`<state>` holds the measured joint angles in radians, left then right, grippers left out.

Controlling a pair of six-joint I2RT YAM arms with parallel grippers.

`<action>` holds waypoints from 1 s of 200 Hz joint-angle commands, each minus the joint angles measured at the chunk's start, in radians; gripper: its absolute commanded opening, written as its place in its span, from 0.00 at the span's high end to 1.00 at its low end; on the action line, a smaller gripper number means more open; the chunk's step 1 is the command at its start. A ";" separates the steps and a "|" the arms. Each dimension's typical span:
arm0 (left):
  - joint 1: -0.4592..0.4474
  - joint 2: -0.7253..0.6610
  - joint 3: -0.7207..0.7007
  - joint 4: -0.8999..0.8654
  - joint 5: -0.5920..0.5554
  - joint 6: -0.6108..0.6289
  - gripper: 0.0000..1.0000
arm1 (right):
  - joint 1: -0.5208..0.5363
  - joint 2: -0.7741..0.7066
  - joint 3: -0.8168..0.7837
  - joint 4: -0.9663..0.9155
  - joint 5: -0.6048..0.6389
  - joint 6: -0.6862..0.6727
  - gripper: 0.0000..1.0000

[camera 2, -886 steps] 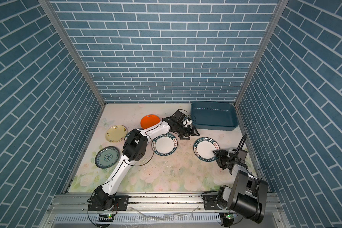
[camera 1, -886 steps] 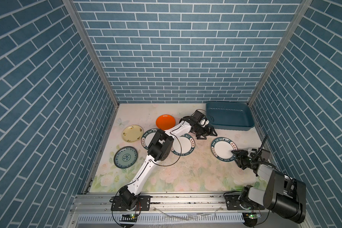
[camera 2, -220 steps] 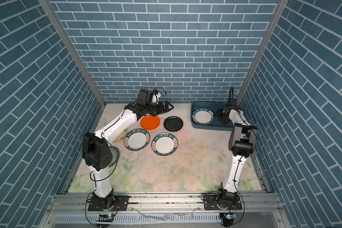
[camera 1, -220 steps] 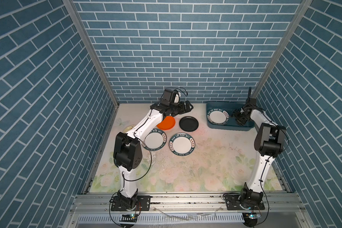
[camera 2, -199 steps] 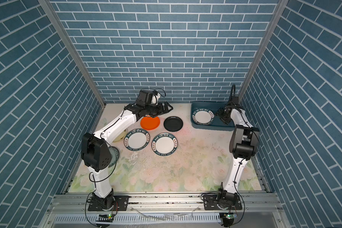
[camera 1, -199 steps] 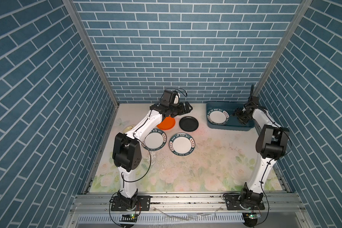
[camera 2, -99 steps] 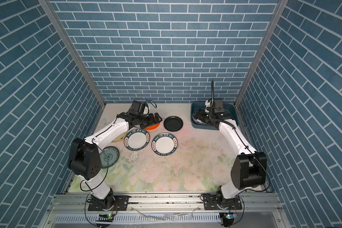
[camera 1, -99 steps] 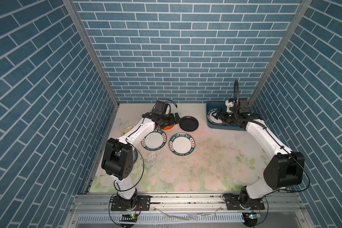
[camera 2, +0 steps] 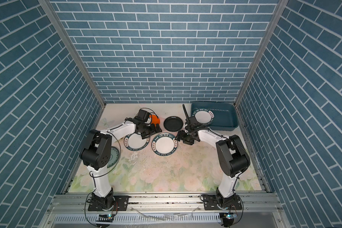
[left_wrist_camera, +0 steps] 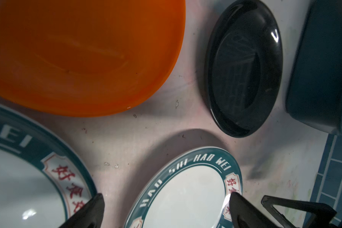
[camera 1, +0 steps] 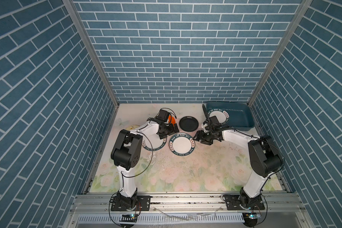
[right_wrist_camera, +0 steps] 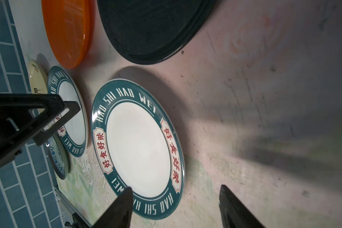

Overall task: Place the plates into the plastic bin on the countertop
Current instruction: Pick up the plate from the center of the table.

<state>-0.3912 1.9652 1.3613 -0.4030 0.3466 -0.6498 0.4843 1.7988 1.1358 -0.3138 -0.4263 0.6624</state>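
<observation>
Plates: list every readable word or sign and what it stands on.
"HAO SHI HAO WEI": twice on the dark rim of the middle white plate.
"好食好味": red, twice on the same rim.
"HAO SHI HAO WEI": rim of the plate in the bin.
"HAO SHI H", "WEI HAO": third white plate, rest hidden.
Cream plate, dark mark: too small to read.

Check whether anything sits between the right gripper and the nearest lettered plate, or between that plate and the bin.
Nothing visible does. The right gripper, jaws open, is still above and just right of the rim of the lettered plate. The black plate lies beside the path to the plastic bin, not on it.
</observation>
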 commanded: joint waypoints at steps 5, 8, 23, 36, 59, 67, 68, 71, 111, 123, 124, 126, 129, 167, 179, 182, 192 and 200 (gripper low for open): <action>0.001 0.045 0.028 0.021 0.021 -0.017 0.00 | 0.010 0.041 0.008 0.040 -0.038 0.033 0.34; 0.000 0.049 0.030 0.022 0.019 -0.018 0.00 | 0.011 0.044 0.010 0.035 -0.038 0.031 0.35; 0.001 0.061 0.032 0.024 0.018 -0.023 0.00 | 0.017 0.062 0.008 0.026 -0.038 0.026 0.36; 0.001 0.069 0.027 0.026 0.020 -0.033 0.00 | 0.020 0.079 0.006 0.023 -0.044 0.026 0.38; -0.001 0.074 0.011 0.047 0.051 -0.060 0.00 | 0.029 0.098 0.011 0.010 -0.062 0.019 0.43; -0.003 0.076 0.003 0.056 0.062 -0.071 0.00 | 0.032 0.100 0.012 0.012 -0.070 0.017 0.44; -0.004 0.076 0.002 0.057 0.063 -0.072 0.00 | 0.032 0.100 0.012 0.012 -0.070 0.016 0.44; -0.003 0.077 0.002 0.059 0.067 -0.075 0.00 | 0.032 0.102 0.012 0.013 -0.074 0.016 0.44; -0.012 0.079 -0.024 0.084 0.089 -0.101 0.00 | 0.046 0.115 0.015 0.028 -0.121 0.007 0.53; -0.012 0.081 -0.035 0.104 0.102 -0.114 0.00 | 0.051 0.120 0.015 0.038 -0.136 0.005 0.57; -0.011 0.081 -0.036 0.105 0.103 -0.114 0.00 | 0.052 0.120 0.016 0.039 -0.136 0.005 0.57; -0.011 0.081 -0.037 0.110 0.106 -0.118 0.00 | 0.052 0.121 0.015 0.041 -0.138 0.005 0.57; -0.012 0.081 -0.040 0.113 0.109 -0.122 0.00 | 0.054 0.123 0.016 0.042 -0.139 0.005 0.58; -0.012 0.093 -0.045 0.138 0.142 -0.135 0.00 | 0.062 0.149 0.032 0.054 -0.165 0.000 0.69; -0.012 0.094 -0.043 0.140 0.147 -0.135 0.00 | 0.062 0.154 0.039 0.051 -0.165 -0.004 0.80; -0.012 0.095 -0.043 0.140 0.148 -0.134 0.00 | 0.062 0.155 0.041 0.048 -0.164 -0.005 0.82; -0.013 0.093 -0.043 0.141 0.149 -0.135 0.00 | 0.061 0.158 0.050 0.035 -0.154 -0.010 0.99; -0.013 0.092 -0.042 0.142 0.150 -0.135 0.00 | 0.061 0.159 0.058 0.021 -0.143 -0.016 1.00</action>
<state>-0.3931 2.0216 1.3437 -0.2424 0.4515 -0.7696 0.5282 1.9392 1.1519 -0.2794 -0.5949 0.6884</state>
